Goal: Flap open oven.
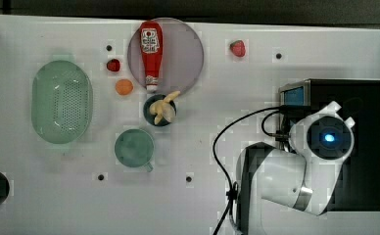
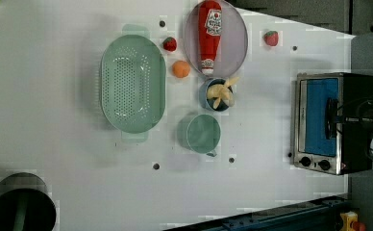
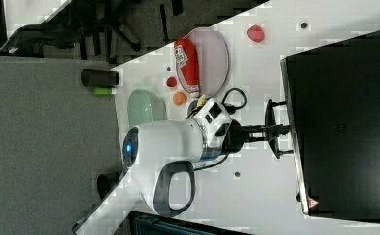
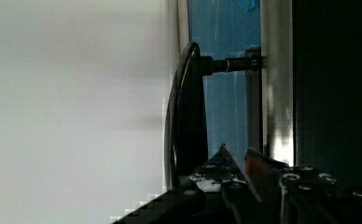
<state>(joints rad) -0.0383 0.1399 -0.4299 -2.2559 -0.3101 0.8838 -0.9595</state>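
The black oven (image 2: 357,86) stands at the left view's right, its blue glass door (image 2: 321,115) flush in the silver frame. In the top view my arm hangs over the oven (image 1: 359,95). My gripper (image 2: 336,118) reaches to the black bar handle (image 2: 329,106) at mid-door. In the right view the gripper (image 3: 281,129) crosses the handle (image 3: 271,115) and ends close to the oven (image 3: 344,122) front. In the wrist view the fingertips (image 4: 223,154) sit close together with nothing between them, in the space between the handle (image 4: 186,116) and the glass (image 4: 226,102).
On the white table (image 1: 202,205) lie a green colander (image 1: 60,100), a ketchup bottle (image 1: 151,51) on a grey plate (image 1: 183,54), a bowl of banana pieces (image 1: 161,110), a green mug (image 1: 134,147), an orange (image 1: 124,87) and two strawberries. A black cable (image 1: 222,132) loops beside the arm.
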